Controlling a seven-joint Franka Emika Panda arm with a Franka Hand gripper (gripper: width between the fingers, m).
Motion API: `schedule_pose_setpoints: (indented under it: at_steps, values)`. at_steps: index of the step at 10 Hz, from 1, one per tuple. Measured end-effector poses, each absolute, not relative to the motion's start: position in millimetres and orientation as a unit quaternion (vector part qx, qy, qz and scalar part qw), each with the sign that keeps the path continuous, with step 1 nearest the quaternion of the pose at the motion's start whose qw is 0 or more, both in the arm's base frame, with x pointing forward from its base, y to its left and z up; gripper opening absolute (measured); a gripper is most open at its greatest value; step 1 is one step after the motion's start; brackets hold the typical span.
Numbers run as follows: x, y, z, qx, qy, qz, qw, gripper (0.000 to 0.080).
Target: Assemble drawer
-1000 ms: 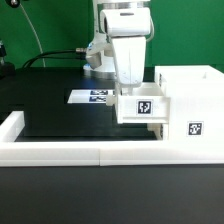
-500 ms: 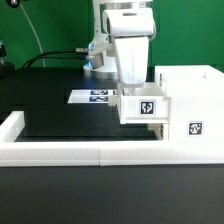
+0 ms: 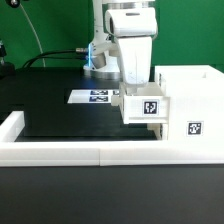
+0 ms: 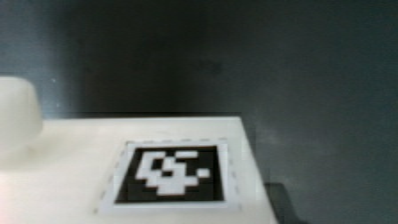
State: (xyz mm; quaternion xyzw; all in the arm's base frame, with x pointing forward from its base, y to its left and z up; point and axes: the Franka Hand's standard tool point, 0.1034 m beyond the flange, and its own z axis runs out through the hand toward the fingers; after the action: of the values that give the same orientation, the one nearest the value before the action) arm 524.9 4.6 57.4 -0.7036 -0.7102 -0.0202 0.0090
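Note:
A white drawer tray [image 3: 146, 106] with a black-and-white tag on its front is held off the table against the open side of the tall white housing [image 3: 190, 88] at the exterior view's right. Its right end lies inside the housing. My gripper [image 3: 133, 87] comes down onto the tray's rear wall and is shut on it; the fingertips are hidden behind the tray. The wrist view shows the tray's tagged white surface [image 4: 175, 175] close up, with a white finger [image 4: 285, 206] at its edge. A second tag [image 3: 195, 128] sits low on the housing's white front; I cannot tell whether it is a tray's.
The marker board [image 3: 92, 97] lies flat on the black table [image 3: 55, 110] behind the tray. A low white wall [image 3: 70, 150] borders the table at the front and the exterior view's left. Cables run behind the arm's base.
The gripper and the tray have shifted a little toward the exterior view's right, so the tray sits slightly further into the housing.

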Motion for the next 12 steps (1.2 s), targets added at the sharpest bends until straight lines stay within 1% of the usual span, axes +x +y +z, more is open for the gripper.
schedule_pose_setpoints:
  at_steps: [1, 2, 3, 4, 5, 6, 7, 8, 10, 11, 12]
  values:
    - [524.8, 4.5, 57.3, -0.704, -0.710, -0.020, 0.009, 0.0044]
    - [523.5, 4.3, 56.6, -0.704, -0.710, -0.019, 0.010, 0.0241]
    - [522.5, 4.6, 56.4, -0.704, -0.710, -0.021, 0.009, 0.0375]
    - [520.6, 4.5, 57.4, -0.704, -0.710, -0.020, 0.009, 0.0375]
    - [520.6, 4.6, 62.3, -0.706, -0.708, -0.019, 0.007, 0.0564]
    - [521.3, 5.0, 71.1, -0.706, -0.708, -0.018, 0.002, 0.0623]
    - [522.4, 3.5, 81.7, -0.707, -0.707, -0.019, -0.005, 0.0641]
    - [522.8, 0.3, 91.7, -0.707, -0.707, -0.017, -0.010, 0.0641]
    - [528.5, -25.2, 114.1, -0.697, -0.717, -0.022, -0.024, 0.0648]
    - [529.1, -35.3, 115.0, -0.694, -0.719, -0.023, -0.025, 0.0649]
    - [529.7, -48.5, 113.1, -0.678, -0.735, -0.028, -0.019, 0.0649]
